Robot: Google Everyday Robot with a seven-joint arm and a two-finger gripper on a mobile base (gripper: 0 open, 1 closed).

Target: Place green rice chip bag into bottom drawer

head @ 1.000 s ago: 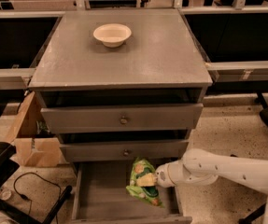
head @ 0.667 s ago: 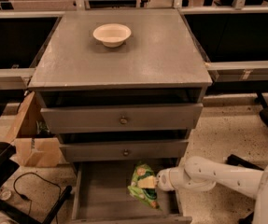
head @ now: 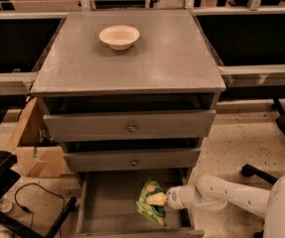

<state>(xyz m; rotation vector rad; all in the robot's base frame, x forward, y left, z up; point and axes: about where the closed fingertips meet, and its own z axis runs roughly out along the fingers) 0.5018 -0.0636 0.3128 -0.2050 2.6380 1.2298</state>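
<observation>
The green rice chip bag (head: 150, 208) is crinkly light green and hangs inside the right part of the open bottom drawer (head: 107, 207), close to its right wall. My gripper (head: 155, 199) reaches in from the right on a white arm (head: 221, 195) and is opening at the upper part of the bag. The bag's lower end is down near the drawer floor; I cannot tell if it touches. The rest of the drawer's grey inside is bare.
A white bowl (head: 119, 36) sits on the cabinet top (head: 172, 58). The two upper drawers (head: 131, 128) with round knobs are slightly open. A cardboard box (head: 35, 155) and a black stand with a cable (head: 18, 202) are at the left. A chair wheel (head: 251, 171) is at the right.
The gripper and the bag have moved down and slightly forward, deeper into the bottom drawer. The arm sits lower.
</observation>
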